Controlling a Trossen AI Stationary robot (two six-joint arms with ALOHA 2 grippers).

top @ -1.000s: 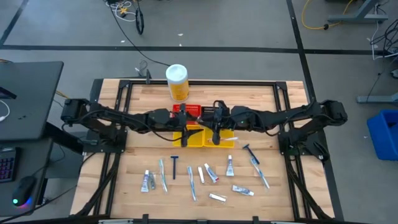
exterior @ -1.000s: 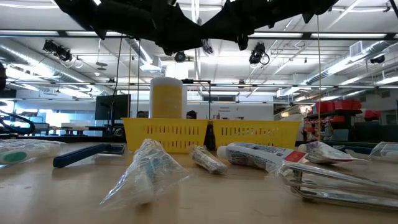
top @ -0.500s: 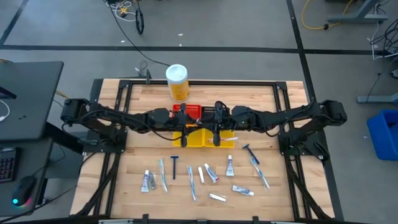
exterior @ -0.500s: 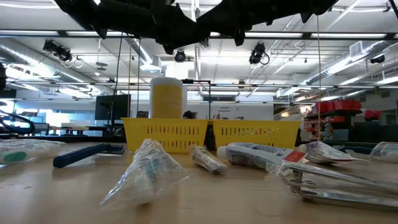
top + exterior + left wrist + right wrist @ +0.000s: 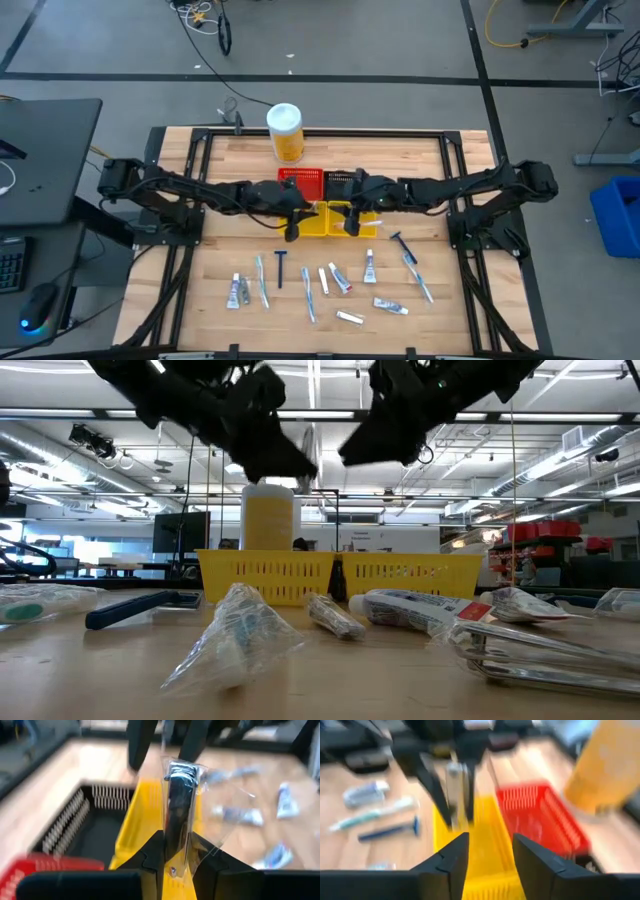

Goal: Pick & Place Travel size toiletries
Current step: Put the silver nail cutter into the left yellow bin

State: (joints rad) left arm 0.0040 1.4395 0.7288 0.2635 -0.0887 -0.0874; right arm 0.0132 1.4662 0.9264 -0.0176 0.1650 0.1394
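Wrapped toiletry (image 5: pixel 179 795), no legible label, clamped in left tool (image 5: pixel 175 855); right tool (image 5: pixel 489 851) spread, empty.

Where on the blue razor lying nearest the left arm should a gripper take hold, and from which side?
Grip the razor mid-handle, coming straight down from above. It lies flat on the table, handle slim and straight, head toward the baskets, with gaps between it and the toiletries on either side.

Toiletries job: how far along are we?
Early. The right yellow basket shows a toothbrush-like item in it, the left one nothing that I can make out. The left gripper holds a clear-wrapped item above that basket. The right gripper is open and empty beside it. About a dozen toiletries are on the table.
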